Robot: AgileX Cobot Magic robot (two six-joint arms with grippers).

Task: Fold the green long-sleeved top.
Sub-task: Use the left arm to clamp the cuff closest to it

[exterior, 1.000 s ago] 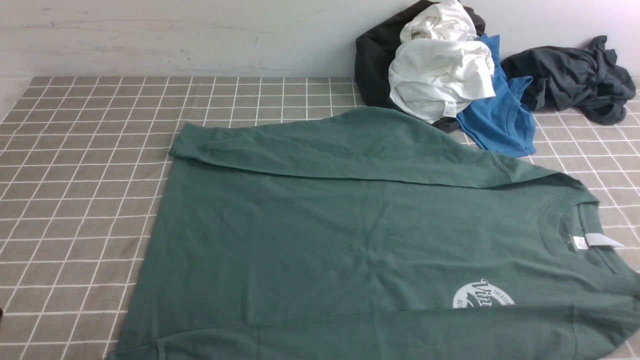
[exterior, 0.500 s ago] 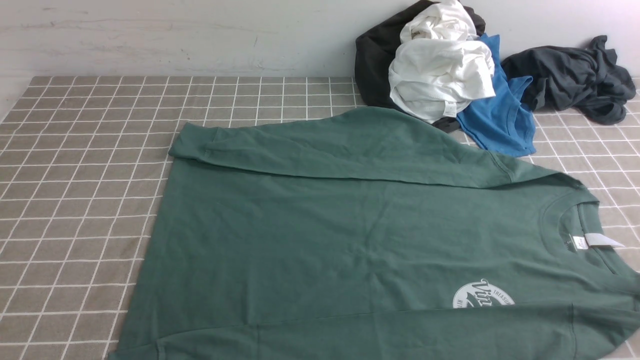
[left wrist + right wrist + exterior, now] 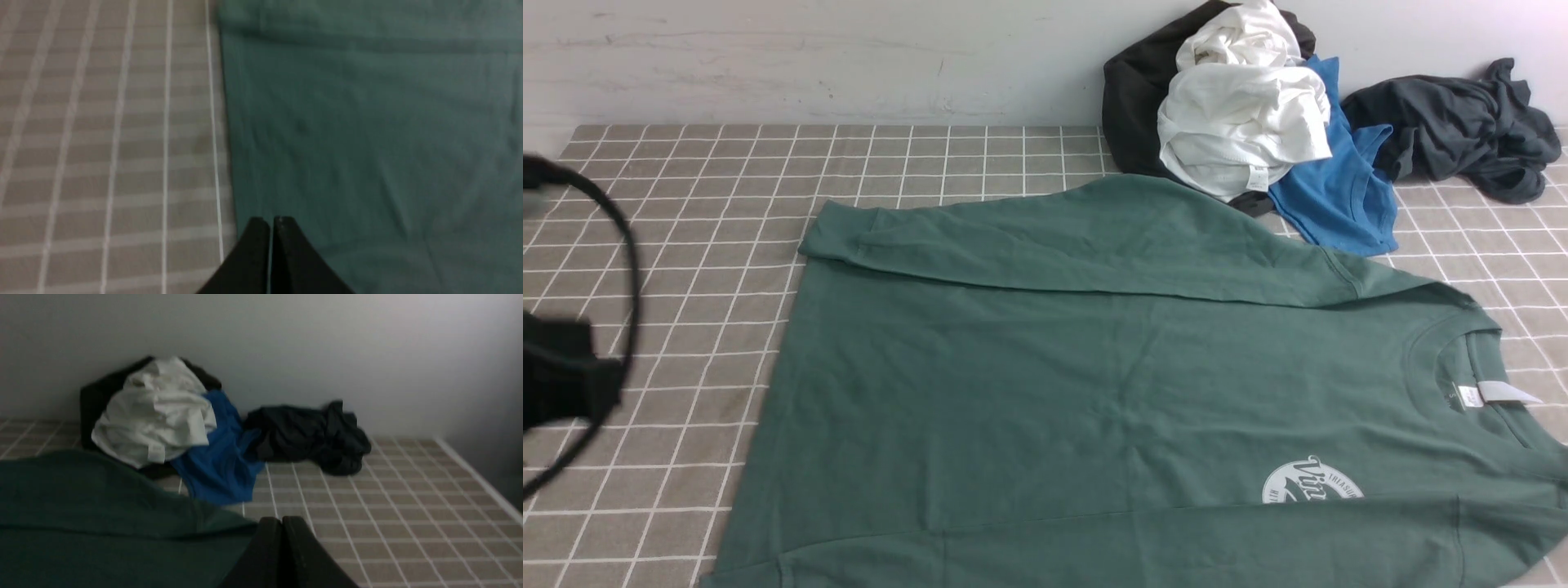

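We see counter [image 3: 670, 245], brown with white grid lines. Green long-sleeved top [image 3: 1054, 384] spread flat over centre and near right, neck toward right. Far right we note heap: black garment [image 3: 1131, 106], white garment [image 3: 1241, 131] on top, blue tee [image 3: 1339, 204]. Dark grey garment [image 3: 1454, 131] just beside, farther right.

Item: green long-sleeved top [image 3: 1094, 392]. Dark forest green, spread flat and front up on the table [image 3: 686, 245]. Collar to the right, hem to the left. Far sleeve [image 3: 1054, 237] folded in over the body. White neck tag [image 3: 1494, 395] and round white logo [image 3: 1311, 483] showing.
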